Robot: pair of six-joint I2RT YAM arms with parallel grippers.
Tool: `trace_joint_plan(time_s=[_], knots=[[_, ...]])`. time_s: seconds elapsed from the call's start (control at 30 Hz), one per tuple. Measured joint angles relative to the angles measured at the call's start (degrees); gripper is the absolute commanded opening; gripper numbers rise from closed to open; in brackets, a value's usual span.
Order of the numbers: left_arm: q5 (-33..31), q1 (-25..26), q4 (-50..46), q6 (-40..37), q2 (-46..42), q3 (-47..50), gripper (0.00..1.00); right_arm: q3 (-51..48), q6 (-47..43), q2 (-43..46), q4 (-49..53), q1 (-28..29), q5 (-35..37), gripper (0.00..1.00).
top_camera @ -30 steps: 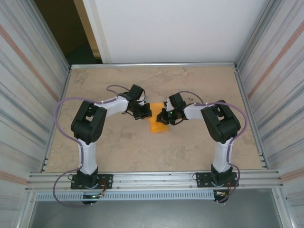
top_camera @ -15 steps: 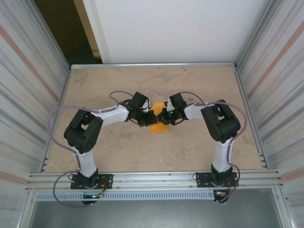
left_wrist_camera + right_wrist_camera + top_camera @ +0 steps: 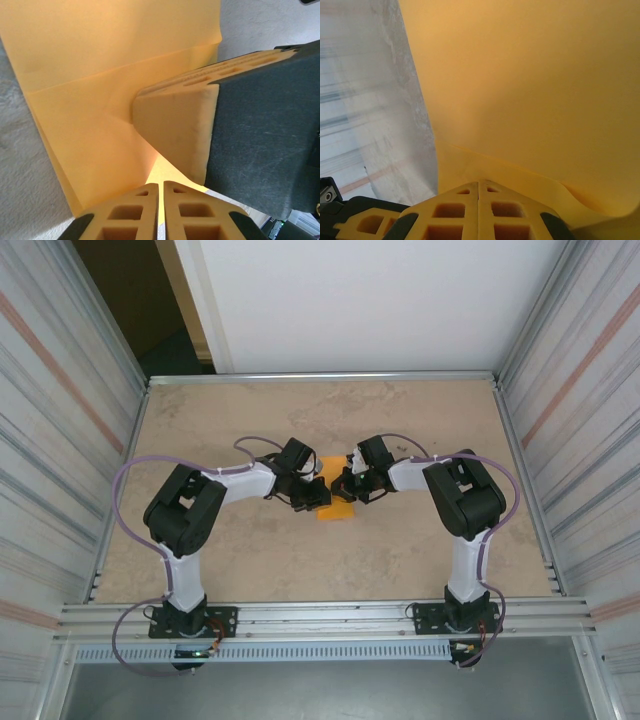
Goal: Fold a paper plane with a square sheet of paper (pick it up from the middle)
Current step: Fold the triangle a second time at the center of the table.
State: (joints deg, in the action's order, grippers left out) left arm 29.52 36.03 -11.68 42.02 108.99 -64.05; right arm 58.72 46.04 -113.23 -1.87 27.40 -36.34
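The orange sheet of paper (image 3: 338,511) lies mid-table, folded, mostly covered by both grippers. In the left wrist view the paper (image 3: 100,75) shows straight creases and layered flaps. My left gripper (image 3: 319,496) sits on the paper's left part, its jaws (image 3: 161,191) shut to a thin slit at the paper's surface. My right gripper (image 3: 346,487) comes in from the right, and its shut fingers (image 3: 175,130) press their tip down on the paper. Seen from the right wrist, that gripper (image 3: 479,186) is shut against a raised fold of the paper (image 3: 545,75). No finished plane shape is visible.
The beige table (image 3: 250,560) has open surface all around the paper. Metal rails frame it, with the near rail (image 3: 320,618) by the arm bases. Corrugated walls (image 3: 60,440) stand close on the left and right sides.
My left gripper has slid right and toward me onto the paper, covering more of it. The left elbow has swung. The right gripper has stayed pressed in place.
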Motion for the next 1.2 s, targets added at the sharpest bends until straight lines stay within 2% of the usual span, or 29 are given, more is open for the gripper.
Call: trace_joint_plan(time_s=[1.2], knots=[[-4.02,-0.02,-6.95,-4.85,1.75,-2.21,0.08,0.81,-0.02,-0.48,1.05,-0.39,-1.16,0.0]])
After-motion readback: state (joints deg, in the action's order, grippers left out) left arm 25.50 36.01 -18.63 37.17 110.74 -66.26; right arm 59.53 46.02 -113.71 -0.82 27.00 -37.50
